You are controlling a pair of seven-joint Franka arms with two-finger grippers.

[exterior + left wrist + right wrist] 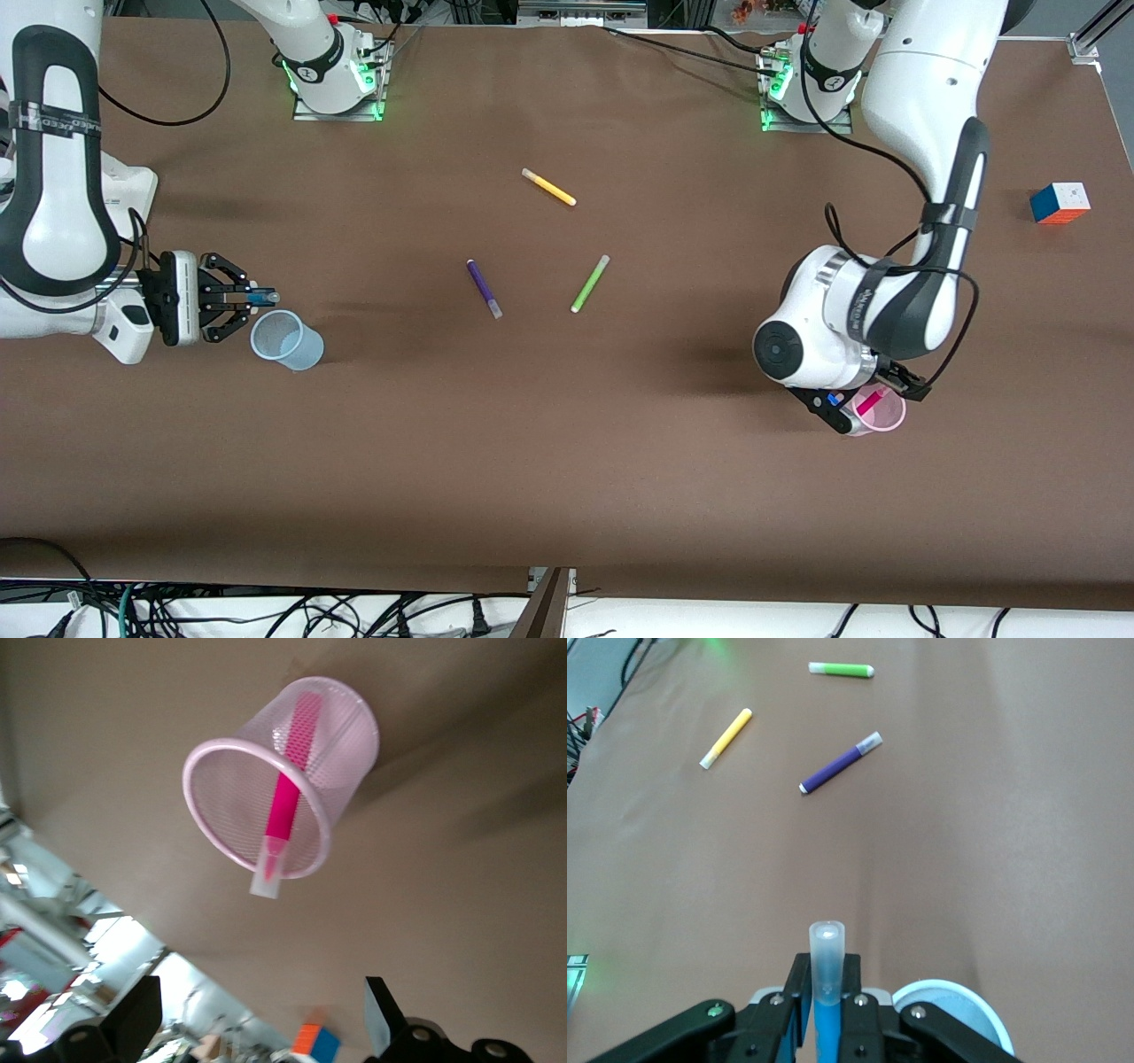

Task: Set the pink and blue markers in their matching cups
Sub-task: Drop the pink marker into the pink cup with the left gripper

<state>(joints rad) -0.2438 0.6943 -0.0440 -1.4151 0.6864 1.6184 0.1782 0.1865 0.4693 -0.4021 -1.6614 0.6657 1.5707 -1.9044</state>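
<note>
- Loose pens on the brown table cover [567, 461], mid-table: yellow pen [548, 187] nearest the arm bases, dark purple pen [484, 288] and lime green pen [589, 283] nearer the front camera, all well apart from both cups.
- Colour cube [1060, 203] sits at the left arm's end of the table, clear of the work.
- Left gripper [873, 400] is directly over the pink cup [879, 410], fingers spread wide, grasping nothing; the arm's wrist hides part of the cup from the front.
- Pink marker [286, 804] stands in the pink cup, leaning on the rim, pale cap [269, 870] upward and poking past the lip.
- Right gripper [257, 298] is clenched on the blue marker [825, 992], just beside the blue cup's [285, 340] rim.
- Blue marker's long axis runs along the fingers, tilted steeply downward, greyish cap pointing toward mid-table.
- Blue cup upright, at the right arm's end.
- Cables hang along the table's front edge; green lights glow at both arm bases.
</note>
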